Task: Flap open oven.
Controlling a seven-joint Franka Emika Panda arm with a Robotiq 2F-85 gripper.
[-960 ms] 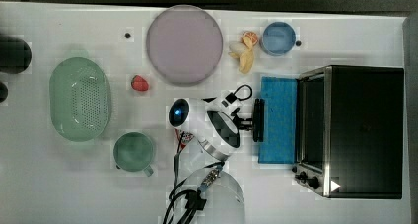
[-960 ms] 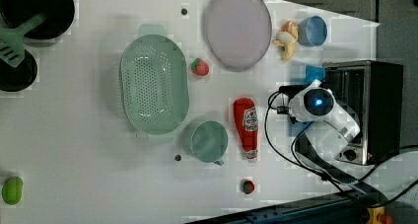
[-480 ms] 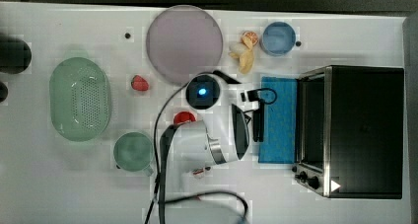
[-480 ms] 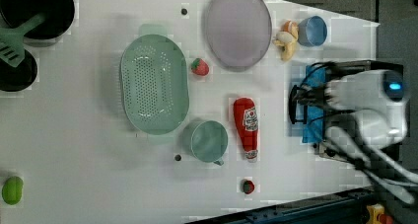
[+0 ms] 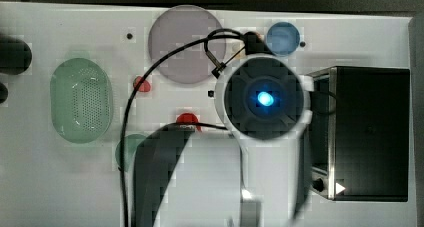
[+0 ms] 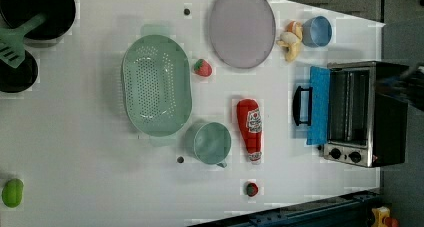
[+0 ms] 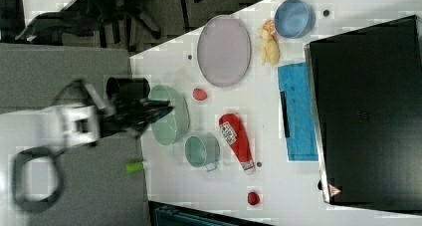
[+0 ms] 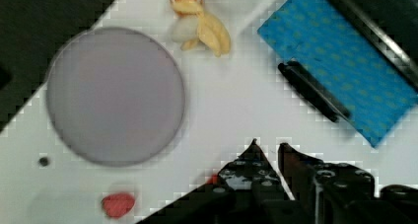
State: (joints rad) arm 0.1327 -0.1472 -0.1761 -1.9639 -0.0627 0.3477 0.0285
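Fingertips of the gripper (image 8: 268, 152) sit at the lower edge of the wrist view, drawn close together with only a thin slit between them, holding nothing and hanging over bare white table (image 8: 231, 105). Just beyond them lies the dark bar handle (image 8: 314, 91) on the blue-tinted glass door (image 8: 345, 61), which lies flat on the table, fully folded down. Farther off are a round lilac plate (image 8: 116, 95), a banana-and-orange toy (image 8: 202, 21) and a small red strawberry (image 8: 118, 204).

In the left view the oven (image 6: 360, 114) stands at the frame's right side, its long axis running top to bottom of the frame, its open mouth facing the left view's left. The door (image 6: 318, 106) stretches out toward the ketchup bottle (image 6: 249, 129), handle (image 6: 302, 105) at the far tip, knobs (image 6: 345, 155) at the oven's lower end. Further toward the left view's left are a teal cup (image 6: 210, 143) and a green colander (image 6: 156, 84).

In the top view the arm's round wrist joint (image 5: 264, 98) with its blue light hovers beside the oven's black top (image 5: 372, 132).
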